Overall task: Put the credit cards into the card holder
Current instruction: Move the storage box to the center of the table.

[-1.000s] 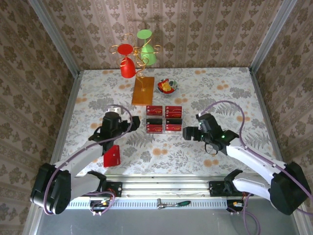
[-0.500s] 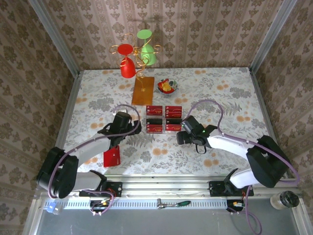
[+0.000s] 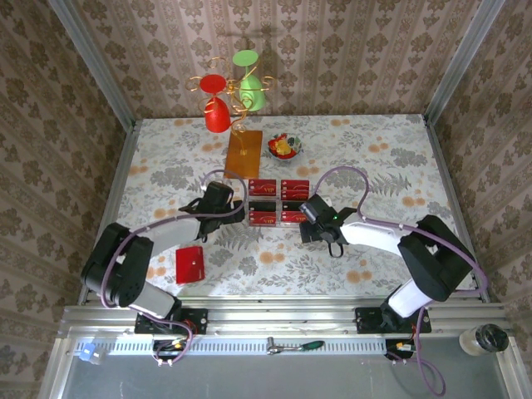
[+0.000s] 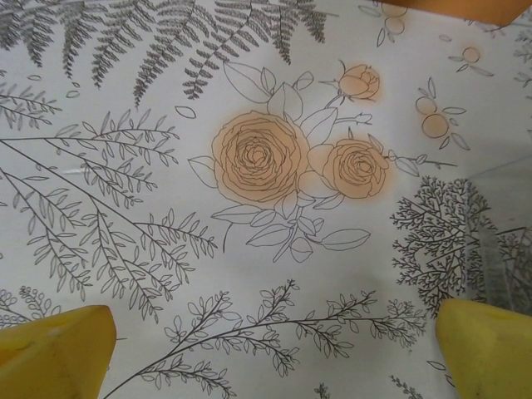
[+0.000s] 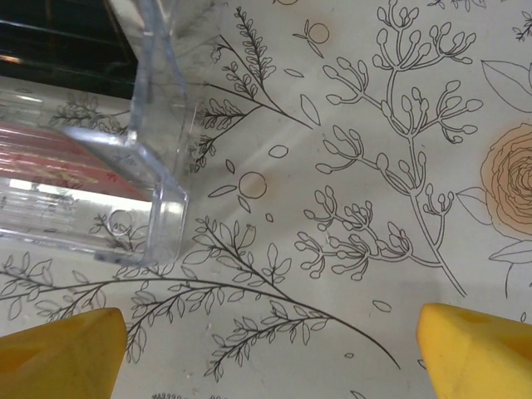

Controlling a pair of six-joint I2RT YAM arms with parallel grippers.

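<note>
Credit cards [image 3: 294, 188] are seen lying in a clear tray [image 3: 279, 202] near the middle of the tabletop [image 3: 374, 166]. They are red and are laid out in two rows, side by side. The card holder [image 3: 190, 264] is found well apart from them. It lies flat on the tabletop, on the left side and nearer the front edge. Its red outside is turned up, and it is not touched by anything.

The left pincer [image 4: 273, 353] is held wide open just beside the left side of the tray. In the left wrist view its two yellow fingertips [image 4: 54, 353] are seen far apart, and nothing is gripped between them. A bit of the tray's clear wall is seen at the right edge of that view.

The right pincer [image 5: 268, 353] is also held wide open, just beside the tray's near right corner. Its yellow fingertips [image 5: 478, 349] are spread apart over the flowered tabletop, and nothing is gripped. The tray's clear corner is seen up close, and a red card can be made out through the wall.

Behind the tray an orange board [image 3: 243, 153] is set. A red cup [image 3: 217, 116] and a green cup [image 3: 252, 93] are seen upside down behind it. A small bowl [image 3: 284, 147] is placed just to the right of the board.
</note>
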